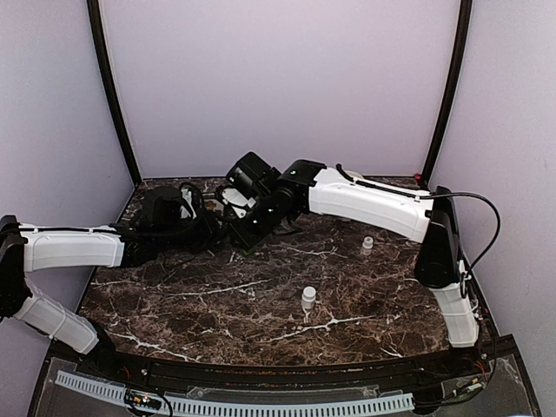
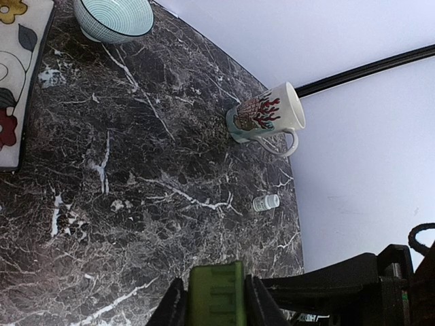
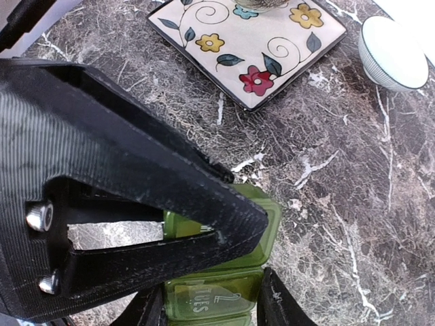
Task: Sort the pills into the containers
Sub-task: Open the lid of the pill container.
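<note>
Now | left gripper [image 2: 217, 305] clamps containers [image 3: 204, 295] across its width | long axis points out to right gripper [image 3: 245, 234] | whose narrow jaws seem to nip the end compartment [image 3: 270, 234] lid edge

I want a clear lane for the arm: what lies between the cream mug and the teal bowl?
Nothing: only bare marble tabletop between the cream mug and the teal bowl, seen in the left wrist view.
</note>
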Robot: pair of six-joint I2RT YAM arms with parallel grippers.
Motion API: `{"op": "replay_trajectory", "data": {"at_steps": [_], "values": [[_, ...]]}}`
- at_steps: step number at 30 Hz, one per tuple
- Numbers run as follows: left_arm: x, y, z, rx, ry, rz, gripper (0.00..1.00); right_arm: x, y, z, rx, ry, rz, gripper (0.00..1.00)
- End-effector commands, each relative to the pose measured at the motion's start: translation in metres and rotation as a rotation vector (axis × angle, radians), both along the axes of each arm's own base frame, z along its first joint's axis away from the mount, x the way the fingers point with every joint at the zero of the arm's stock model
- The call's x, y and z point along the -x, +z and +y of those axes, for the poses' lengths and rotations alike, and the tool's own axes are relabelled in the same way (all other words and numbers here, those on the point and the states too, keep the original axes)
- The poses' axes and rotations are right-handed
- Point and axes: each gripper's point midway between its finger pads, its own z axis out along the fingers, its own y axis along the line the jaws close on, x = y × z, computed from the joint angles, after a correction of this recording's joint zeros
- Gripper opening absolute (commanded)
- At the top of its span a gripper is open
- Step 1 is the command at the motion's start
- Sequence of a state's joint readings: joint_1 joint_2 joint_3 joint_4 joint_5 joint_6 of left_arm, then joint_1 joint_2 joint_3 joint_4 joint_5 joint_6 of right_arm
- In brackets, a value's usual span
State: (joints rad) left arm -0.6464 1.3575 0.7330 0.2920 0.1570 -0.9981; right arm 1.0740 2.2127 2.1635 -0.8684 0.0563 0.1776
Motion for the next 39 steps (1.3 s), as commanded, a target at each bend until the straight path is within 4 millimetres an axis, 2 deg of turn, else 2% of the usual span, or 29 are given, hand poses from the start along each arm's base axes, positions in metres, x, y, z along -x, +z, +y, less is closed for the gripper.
{"op": "replay_trajectory", "data": {"at_steps": [1,11,35,39], "values": [[0.000,0.013,-0.003,0.003,-0.012,-0.034,0.00,0.003,0.031,0.007,-0.125,0.025,0.040,0.29],[0.002,0.014,-0.003,-0.012,-0.029,-0.056,0.00,0.001,0.038,-0.001,-0.236,0.039,0.172,0.31],[0.008,0.010,0.003,-0.008,-0.022,-0.051,0.00,-0.005,0.038,-0.011,-0.301,0.029,0.256,0.42],[0.009,0.009,0.004,-0.008,-0.023,-0.052,0.00,-0.007,0.038,-0.015,-0.314,0.017,0.265,0.46]]}}
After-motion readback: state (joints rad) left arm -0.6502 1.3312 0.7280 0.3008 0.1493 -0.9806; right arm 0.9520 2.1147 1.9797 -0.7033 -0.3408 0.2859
